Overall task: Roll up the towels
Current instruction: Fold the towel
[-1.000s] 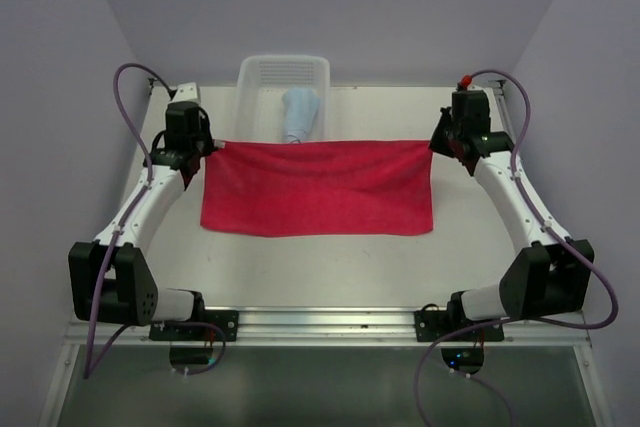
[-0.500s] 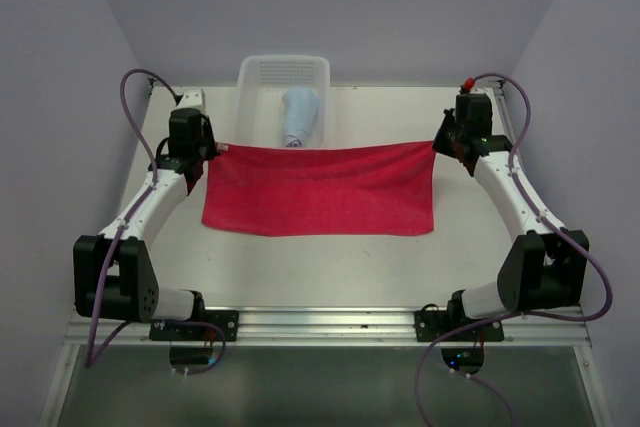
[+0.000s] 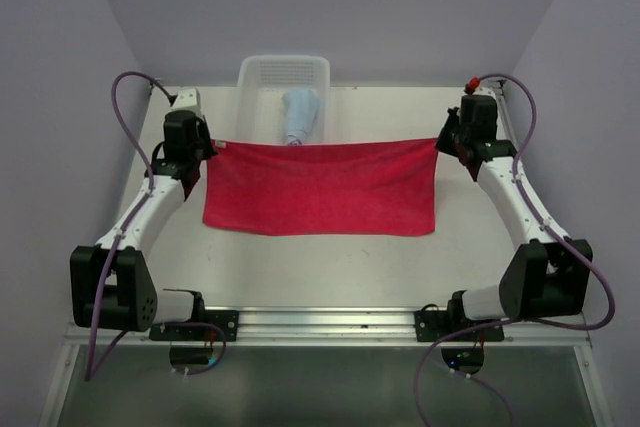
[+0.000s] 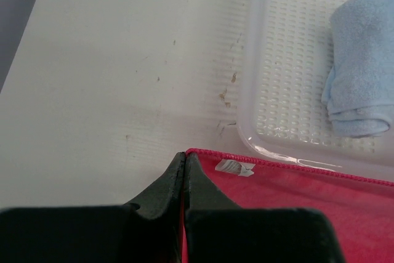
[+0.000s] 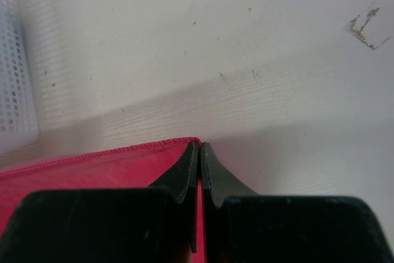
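Observation:
A bright pink-red towel (image 3: 320, 187) hangs stretched between my two grippers over the middle of the table, its lower edge on the surface. My left gripper (image 3: 213, 146) is shut on the towel's far left corner (image 4: 196, 155), next to a small white label (image 4: 234, 167). At the far right corner (image 5: 188, 145), my right gripper (image 3: 437, 143) is shut on the cloth too. A light blue towel (image 3: 300, 115), rolled up, lies inside the white mesh basket (image 3: 258, 97); the left wrist view shows this blue towel (image 4: 360, 66) in the basket (image 4: 289, 66).
The white mesh basket stands at the table's far edge, just behind the red towel's top edge. Purple cables (image 3: 125, 107) loop off both arms. Grey-violet walls close in the table on the left, right and back. The arm bases sit on a rail (image 3: 330, 322) at the near edge.
Only the right gripper has shifted slightly outward, and the pink-red towel looks about the same. The blue towel and basket have not moved.

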### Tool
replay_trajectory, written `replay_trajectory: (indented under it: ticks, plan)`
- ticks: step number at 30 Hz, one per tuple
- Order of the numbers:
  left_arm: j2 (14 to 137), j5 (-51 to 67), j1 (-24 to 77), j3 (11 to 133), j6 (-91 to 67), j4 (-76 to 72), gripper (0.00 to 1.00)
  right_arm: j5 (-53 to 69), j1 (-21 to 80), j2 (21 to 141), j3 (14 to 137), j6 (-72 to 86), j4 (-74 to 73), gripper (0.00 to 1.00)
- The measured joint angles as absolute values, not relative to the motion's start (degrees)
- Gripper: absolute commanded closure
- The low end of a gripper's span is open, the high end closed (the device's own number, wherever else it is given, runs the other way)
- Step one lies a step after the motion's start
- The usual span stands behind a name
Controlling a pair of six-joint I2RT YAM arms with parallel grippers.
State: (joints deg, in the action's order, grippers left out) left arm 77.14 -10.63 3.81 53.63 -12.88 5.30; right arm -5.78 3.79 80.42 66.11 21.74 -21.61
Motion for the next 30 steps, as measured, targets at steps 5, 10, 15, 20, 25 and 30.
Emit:
replay_trajectory:
  ticks: [5, 10, 15, 20, 25, 30]
  plan:
    - [70.19, -10.7, 3.81, 52.6, -12.88, 5.26, 1.0, -5.98, 3.79, 73.67, 65.23, 21.8, -22.61, 1.0]
    - [63.53, -10.68, 3.81, 52.03, -12.91, 5.34, 1.0, -5.93, 3.77, 66.24, 65.23, 22.28, -23.7, 1.0]
    - [55.53, -10.7, 3.81, 48.64, -13.1, 6.44, 1.0, -5.15, 3.77, 58.78, 65.21, 22.7, -27.18, 1.0]
    - [46.19, -10.81, 3.79, 45.84, -13.98, 10.24, 1.0, -3.95, 3.77, 50.92, 64.93, 23.33, -32.27, 1.0]
    - [36.64, -11.51, 3.79, 45.56, -14.26, 14.92, 1.0, -3.01, 3.77, 43.77, 64.95, 24.73, -38.94, 1.0]
    - [30.04, -12.69, 3.79, 46.92, -14.44, 18.96, 1.0, -2.24, 3.77, 40.77, 65.87, 26.72, -45.32, 1.0]
